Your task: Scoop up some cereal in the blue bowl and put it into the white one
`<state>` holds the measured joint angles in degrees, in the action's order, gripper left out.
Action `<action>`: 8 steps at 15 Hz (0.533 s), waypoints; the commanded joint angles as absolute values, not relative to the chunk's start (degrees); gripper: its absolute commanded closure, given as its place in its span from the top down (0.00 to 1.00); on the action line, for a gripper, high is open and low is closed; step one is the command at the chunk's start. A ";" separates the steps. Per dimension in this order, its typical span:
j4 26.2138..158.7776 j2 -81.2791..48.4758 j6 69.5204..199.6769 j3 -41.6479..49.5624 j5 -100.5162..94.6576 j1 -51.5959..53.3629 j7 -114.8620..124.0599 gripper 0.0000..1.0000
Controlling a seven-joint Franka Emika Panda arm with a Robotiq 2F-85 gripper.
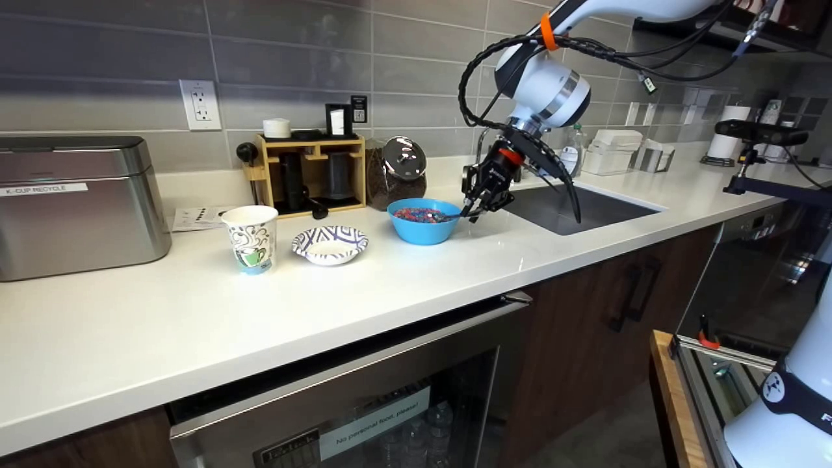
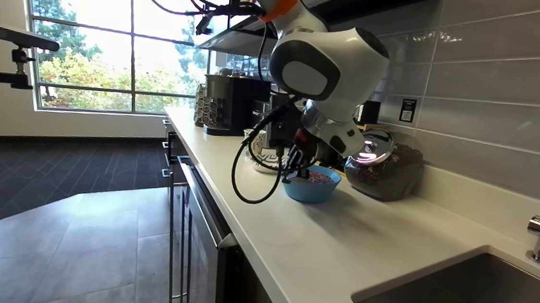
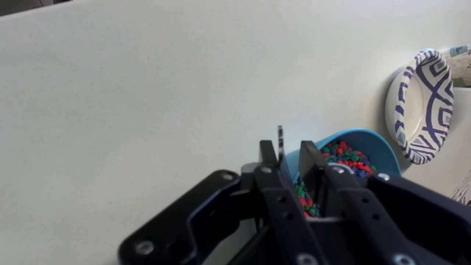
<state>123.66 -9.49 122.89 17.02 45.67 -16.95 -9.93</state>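
Jaws slightly apart, I can't tell whether I grip the spoon (image 1: 453, 216); loose, it could twist, spilling cereal (image 3: 349, 157).

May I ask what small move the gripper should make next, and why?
I would probably close the gripper gently: in the wrist view its fingers stand apart, and a thin metal strip, likely a spoon handle, shows between them, close to only one. Scooping the cereal from the blue bowl likely needs a firm hold first.
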 commanded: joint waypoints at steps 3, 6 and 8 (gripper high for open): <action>122.78 -9.34 120.88 16.59 46.17 -18.31 -11.07 0.00; 122.26 -9.41 119.58 16.62 46.29 -18.37 -11.52 0.01; 121.89 -9.32 118.43 16.69 46.40 -18.52 -11.42 0.02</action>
